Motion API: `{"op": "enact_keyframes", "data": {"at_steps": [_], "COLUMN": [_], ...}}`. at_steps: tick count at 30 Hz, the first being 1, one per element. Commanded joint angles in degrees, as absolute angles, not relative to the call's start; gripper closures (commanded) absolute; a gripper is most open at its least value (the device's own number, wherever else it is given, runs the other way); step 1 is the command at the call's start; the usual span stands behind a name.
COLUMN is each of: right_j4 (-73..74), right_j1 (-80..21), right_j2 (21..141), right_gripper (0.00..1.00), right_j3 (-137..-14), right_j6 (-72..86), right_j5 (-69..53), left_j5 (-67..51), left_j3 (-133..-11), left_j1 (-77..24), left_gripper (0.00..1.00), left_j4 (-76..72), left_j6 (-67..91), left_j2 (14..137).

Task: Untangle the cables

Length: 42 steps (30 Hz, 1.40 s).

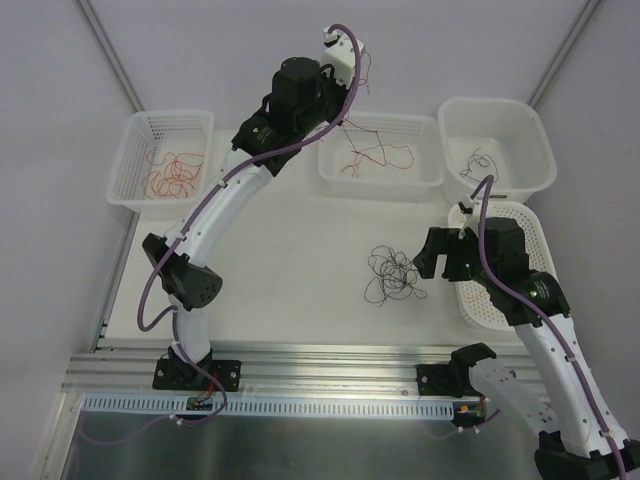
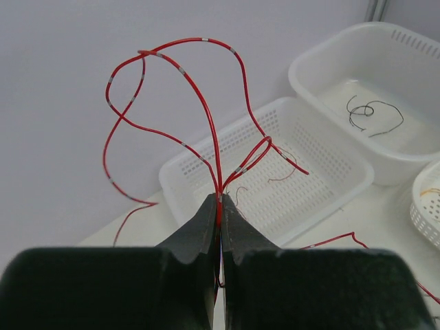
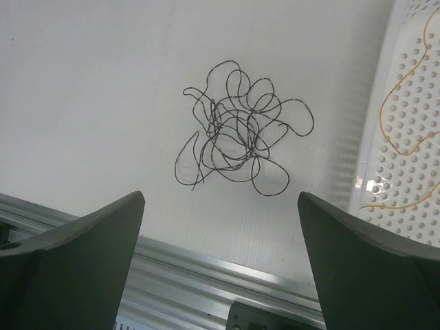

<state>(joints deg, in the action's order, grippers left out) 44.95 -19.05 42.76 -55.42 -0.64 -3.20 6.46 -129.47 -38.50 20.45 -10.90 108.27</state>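
My left gripper (image 2: 220, 201) is shut on a red cable (image 2: 206, 117) whose loops stand up beyond the fingertips. In the top view it (image 1: 338, 42) is raised high behind the middle basket (image 1: 425, 180), with strands hanging toward red cables (image 1: 375, 155) lying in that basket. A tangle of black cables (image 1: 393, 275) lies on the table and also shows in the right wrist view (image 3: 237, 130). My right gripper (image 3: 220, 206) is open and empty, just right of the tangle and apart from it; it shows in the top view too (image 1: 434, 258).
A left basket (image 1: 125, 190) holds red and orange wires. A white tub (image 1: 540, 150) at the back right holds a black wire (image 1: 478, 160). A perforated basket (image 3: 405, 82) beside my right gripper holds a yellow wire (image 3: 388, 134). An aluminium rail (image 1: 320, 365) runs along the near edge.
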Motion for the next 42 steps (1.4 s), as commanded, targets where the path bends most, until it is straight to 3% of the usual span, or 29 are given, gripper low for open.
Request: {"op": "enact_keyframes", "data": {"at_steps": [1, 19, 20, 21, 24, 25, 29, 42], "right_j4": [46.3, 52.8, 53.2, 53.4, 53.8, 53.7, 53.1, 48.6], "right_j1": [-19.2, -19.2, -19.2, -19.2, -19.2, -19.2, -19.2, -19.2], "right_j2": [40.1, 33.0, 33.2, 33.1, 33.3, 33.4, 34.6, 42.4], "right_gripper": [0.01, 0.01, 0.01, 0.01, 0.01, 0.01, 0.01, 0.01], "right_j3": [-56.3, -54.6, -54.7, -54.7, -54.7, -54.6, -54.4, -53.7], "right_j6": [1.1, -1.3, -1.3, -1.5, -1.6, -1.5, -1.2, 2.6], "right_j5": [-3.2, -3.2, -3.1, -2.9, -2.8, -2.7, -3.0, -7.0], "left_j5": [5.3, 1.9, 2.0, 2.1, 2.0, 1.7, 0.2, -3.1], "left_j3": [-133.2, -131.3, -131.4, -131.5, -131.2, -130.9, -126.9, -103.8], "left_j1": [-37.5, -34.5, -34.3, -33.8, -33.5, -33.3, -33.3, -33.5], "left_gripper": [1.0, 1.0, 0.95, 0.76, 0.46, 0.25, 0.03, 0.01], "left_j4": [14.4, -12.4, -12.8, -13.3, -13.1, -12.8, -12.8, -5.5], "left_j6": [-12.0, -6.1, -5.0, -4.5, -1.9, -1.1, -0.2, 9.6], "left_j2": [112.7, 132.0, 133.0, 133.8, 136.6, 136.7, 134.0, 109.5]}}
